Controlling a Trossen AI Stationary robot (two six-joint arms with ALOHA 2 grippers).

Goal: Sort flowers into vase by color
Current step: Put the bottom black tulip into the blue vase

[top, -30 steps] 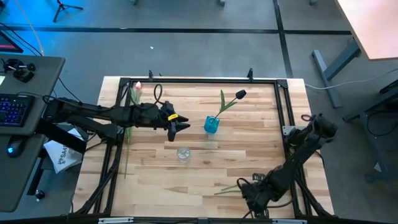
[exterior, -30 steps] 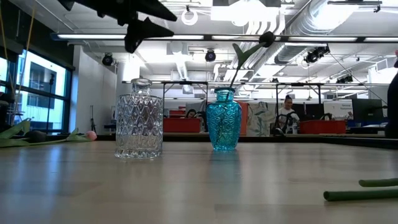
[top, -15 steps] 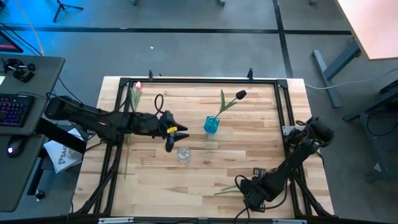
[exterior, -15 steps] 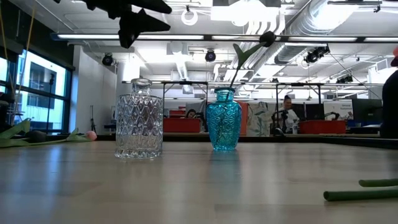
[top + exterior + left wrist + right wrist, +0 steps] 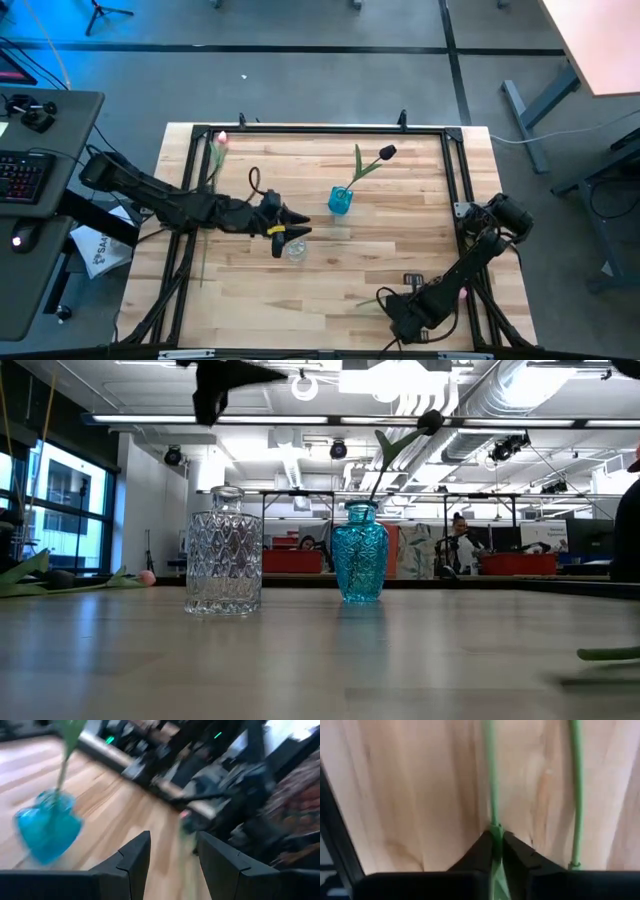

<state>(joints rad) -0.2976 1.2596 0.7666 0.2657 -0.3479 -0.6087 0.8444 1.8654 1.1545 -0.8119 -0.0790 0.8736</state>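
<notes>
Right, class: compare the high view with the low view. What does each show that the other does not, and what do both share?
Only the high view shows the right gripper low at the near edge, and the keyboard off the table. Only the low view shows the room behind, with a person at a desk, and the clear vase's cut pattern. Both show the blue vase holding a dark tulip, the clear vase, and the left gripper above it.

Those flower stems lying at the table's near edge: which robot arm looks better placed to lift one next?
The right. Its gripper is already pinched on a green stem against the wood, while the left gripper hangs open and empty above the clear vase, well away from those stems.
</notes>
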